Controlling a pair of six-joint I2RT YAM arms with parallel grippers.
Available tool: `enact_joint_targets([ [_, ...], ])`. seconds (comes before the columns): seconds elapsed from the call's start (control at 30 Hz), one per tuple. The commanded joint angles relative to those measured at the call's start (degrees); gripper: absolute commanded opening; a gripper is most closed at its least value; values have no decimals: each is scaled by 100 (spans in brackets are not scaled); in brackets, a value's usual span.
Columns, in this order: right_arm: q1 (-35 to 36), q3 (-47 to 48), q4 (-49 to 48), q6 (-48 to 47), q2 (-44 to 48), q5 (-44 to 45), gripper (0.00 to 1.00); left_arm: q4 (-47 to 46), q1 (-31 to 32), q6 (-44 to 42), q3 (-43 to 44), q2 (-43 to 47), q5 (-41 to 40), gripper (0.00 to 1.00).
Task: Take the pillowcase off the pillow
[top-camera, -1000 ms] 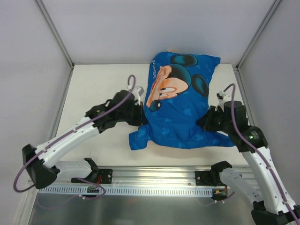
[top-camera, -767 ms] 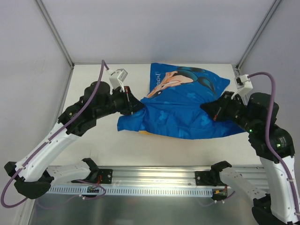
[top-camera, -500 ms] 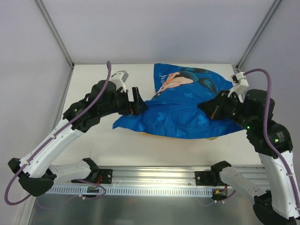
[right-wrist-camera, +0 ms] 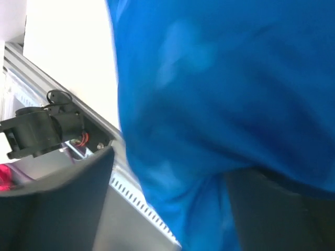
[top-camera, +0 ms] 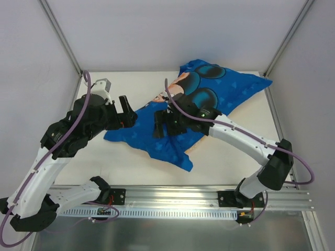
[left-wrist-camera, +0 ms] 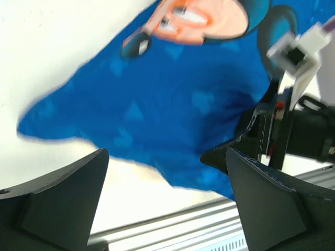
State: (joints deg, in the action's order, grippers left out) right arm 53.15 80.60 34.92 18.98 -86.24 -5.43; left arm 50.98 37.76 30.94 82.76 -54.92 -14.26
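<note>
Since neither pincer has a hold on the cloth, you are at the step of taking a grip. Your left pincer (top-camera: 129, 111) stands wide open with nothing between its fingers. The pillowcase (top-camera: 225, 89) lies just in front of it, with a floppy blue corner nearest its tips. Your right pincer (top-camera: 158, 125) sits right on top of the pillowcase, near the middle. Its jaws stand apart and loose blue cloth hangs across the gap; it does not look pinched. I can see only a bit of the pillow. The end far from both pincers looks flat, so I cannot tell if the pillow is inside there.

Next, I think you need to pinch just the cloth near an edge and pull it away from the pillow. Grab too deep and you may catch the pillow too.

The pillowcase is thin, soft and wrinkly. It is bright blue with small paler shapes and a mouse face (left-wrist-camera: 201, 18). It lies spread like a crooked kite on the smooth pale table (top-camera: 131, 163). A peach bit peeks out under its edge, near the right pincer.
</note>
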Motion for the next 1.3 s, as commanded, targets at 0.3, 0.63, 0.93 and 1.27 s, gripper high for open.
enact_joint_targets([
  [0.3, -2647, -1062, 242, -764, 1960, 429, 99, 764, 1368, 1097, -998, -695, 163, 93],
  [0.63, -4488, -2619, 419, -1063, 2998, -309, 99, -34, 2983, 2311, -1244, -2497, -287, 90],
  [0.93, -4515, -2725, 657, -1195, 3324, -213, 100, -765, 1596, 1873, -2184, -1910, -209, 0],
  [1.27, -4523, -2971, 727, -1160, 3675, -336, 99, -932, -717, 1134, -2914, 253, 398, 73],
])
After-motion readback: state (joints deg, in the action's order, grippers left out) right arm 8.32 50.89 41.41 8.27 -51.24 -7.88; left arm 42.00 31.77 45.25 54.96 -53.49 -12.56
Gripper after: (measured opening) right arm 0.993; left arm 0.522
